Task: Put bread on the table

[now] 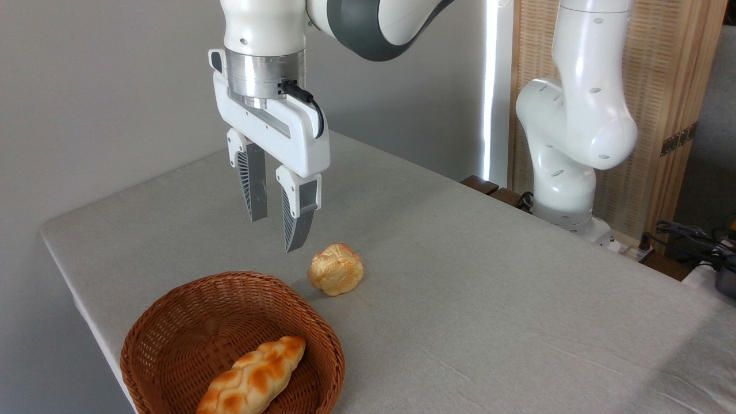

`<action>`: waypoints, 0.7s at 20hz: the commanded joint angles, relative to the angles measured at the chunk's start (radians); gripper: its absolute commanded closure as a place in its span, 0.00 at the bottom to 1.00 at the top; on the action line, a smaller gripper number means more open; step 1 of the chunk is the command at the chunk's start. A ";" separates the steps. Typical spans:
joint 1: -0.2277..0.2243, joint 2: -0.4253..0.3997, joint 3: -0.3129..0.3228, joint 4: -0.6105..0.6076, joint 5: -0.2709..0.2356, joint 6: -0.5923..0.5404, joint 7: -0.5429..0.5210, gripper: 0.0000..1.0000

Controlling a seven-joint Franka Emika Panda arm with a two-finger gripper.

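**Braided loaf in basket, gripper held above the table**

The bread (253, 376) is seen lying inside the wicker basket (172, 322) at the near left corner of the table (489, 299). A small round bun (336, 268) rests on the cloth just beyond the basket's far right rim. The gripper (279, 233) is held in the air above and behind the basket, fingers pointing down, parted by a wide gap, with nothing between them.
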 commanded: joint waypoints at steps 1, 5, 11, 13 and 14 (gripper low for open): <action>-0.003 0.014 0.052 0.040 0.001 -0.010 0.009 0.00; -0.005 0.015 0.052 0.042 0.001 -0.008 0.011 0.00; -0.003 0.014 0.054 0.042 0.002 -0.002 0.011 0.00; -0.003 0.014 0.055 0.042 0.002 -0.002 0.011 0.00; -0.003 0.014 0.055 0.042 0.002 -0.002 0.011 0.00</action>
